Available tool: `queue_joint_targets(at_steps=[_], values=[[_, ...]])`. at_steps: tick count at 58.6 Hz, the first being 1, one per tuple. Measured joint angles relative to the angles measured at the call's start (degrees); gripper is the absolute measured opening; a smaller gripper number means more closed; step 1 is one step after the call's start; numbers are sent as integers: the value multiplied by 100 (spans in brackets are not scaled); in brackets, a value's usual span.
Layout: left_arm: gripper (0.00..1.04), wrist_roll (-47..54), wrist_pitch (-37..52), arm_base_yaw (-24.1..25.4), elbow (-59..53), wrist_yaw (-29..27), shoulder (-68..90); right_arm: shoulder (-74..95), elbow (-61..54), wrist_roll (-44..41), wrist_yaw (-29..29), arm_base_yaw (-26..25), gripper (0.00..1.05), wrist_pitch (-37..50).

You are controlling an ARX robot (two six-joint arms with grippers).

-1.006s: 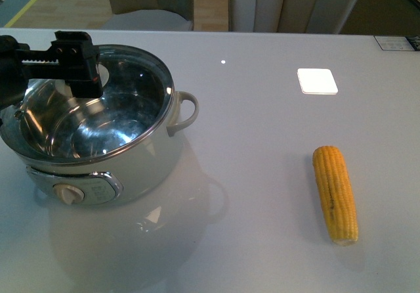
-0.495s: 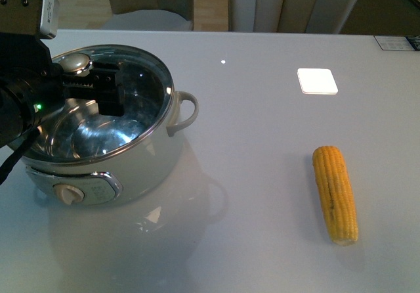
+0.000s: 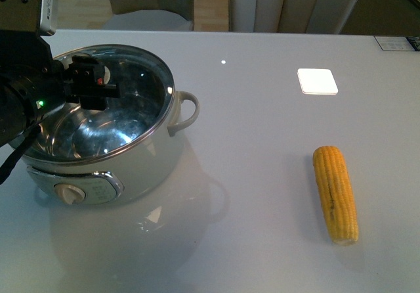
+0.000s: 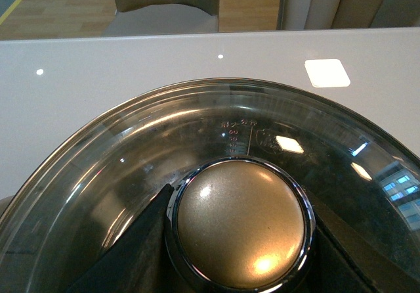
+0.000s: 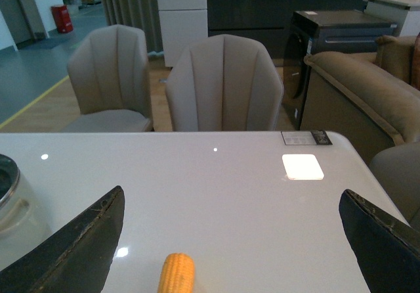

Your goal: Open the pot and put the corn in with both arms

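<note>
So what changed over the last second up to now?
The left gripper drew its fingers in around the lid knob, and they now flank the knob on both sides; whether it grips is unclear. The lid remains on and the corn has not moved.

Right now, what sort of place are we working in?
Probably a home-style dining or living area, perhaps a showroom: a glossy white table, upholstered chairs behind it, and a brown sofa beside dark cabinets.
</note>
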Motion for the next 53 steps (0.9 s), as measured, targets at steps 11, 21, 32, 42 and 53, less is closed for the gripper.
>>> queue_joint_targets(at_steps=[11, 21, 32, 42, 53], values=[[46, 0, -199, 4, 26, -20, -125, 0, 0, 0, 0, 0, 96, 0], [46, -2, -590, 31, 63, 7, -402, 0, 0, 0, 0, 0, 96, 0], [46, -4, -1019, 133, 151, 70, -986, 0, 0, 0, 0, 0, 96, 0], [46, -4, -1241, 389, 275, 153, -1611, 0, 0, 2, 0, 0, 96, 0], [46, 9, -1263, 1014, 313, 264, -1985, 0, 0, 2, 0, 0, 96, 0]])
